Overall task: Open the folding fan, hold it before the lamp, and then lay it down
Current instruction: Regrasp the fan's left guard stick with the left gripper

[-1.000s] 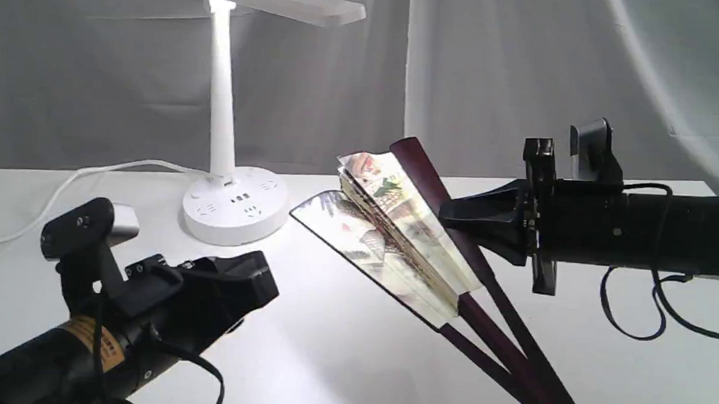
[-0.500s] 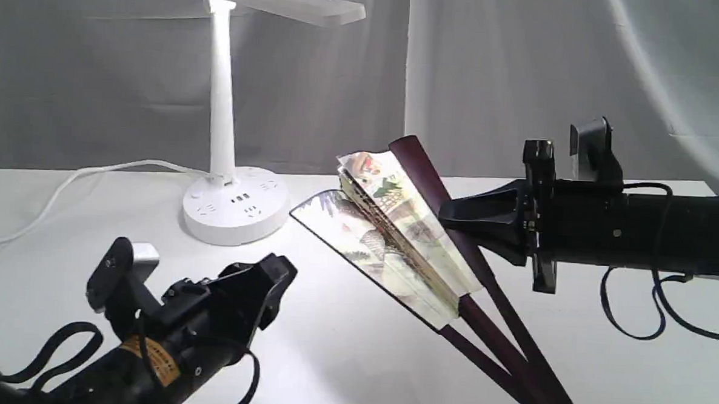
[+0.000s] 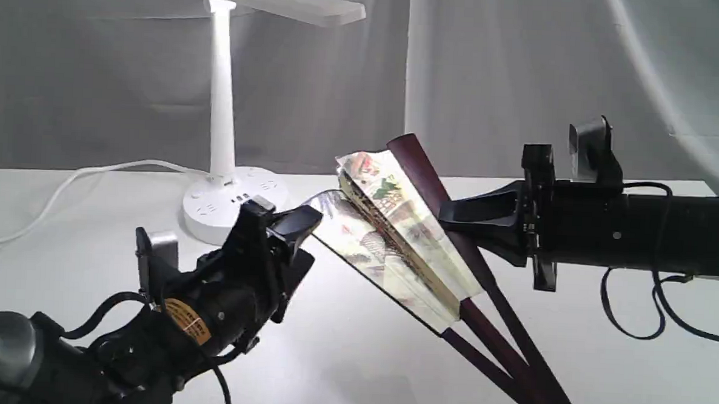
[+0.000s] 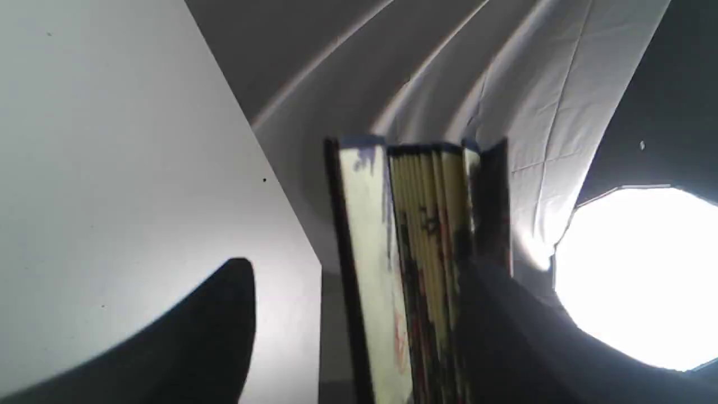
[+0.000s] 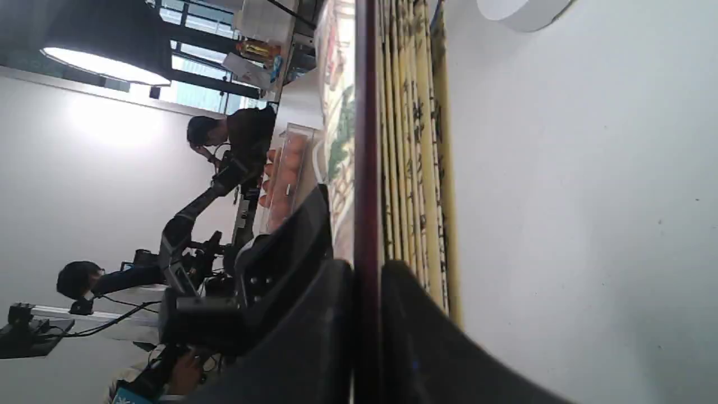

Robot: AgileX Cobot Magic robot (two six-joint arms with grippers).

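The folding fan is partly spread and slants up off the white table, its pivot low at the front right. My right gripper is shut on its upper maroon guard, one finger on each side. My left gripper is open at the far tip of the lower guard. In the left wrist view the fan's end stands between the two dark fingers, and whether they touch it is unclear. The white lamp stands behind at the left, lit, with its round base on the table.
The lamp's white cord trails off to the left across the table. A grey cloth backdrop hangs behind. A black cable loops down from the right arm. People and other equipment show in the right wrist view's background.
My left arm has come up from the front left and turned, bringing its open gripper to the tip of the fan's lower guard. The right gripper and fan have barely moved.
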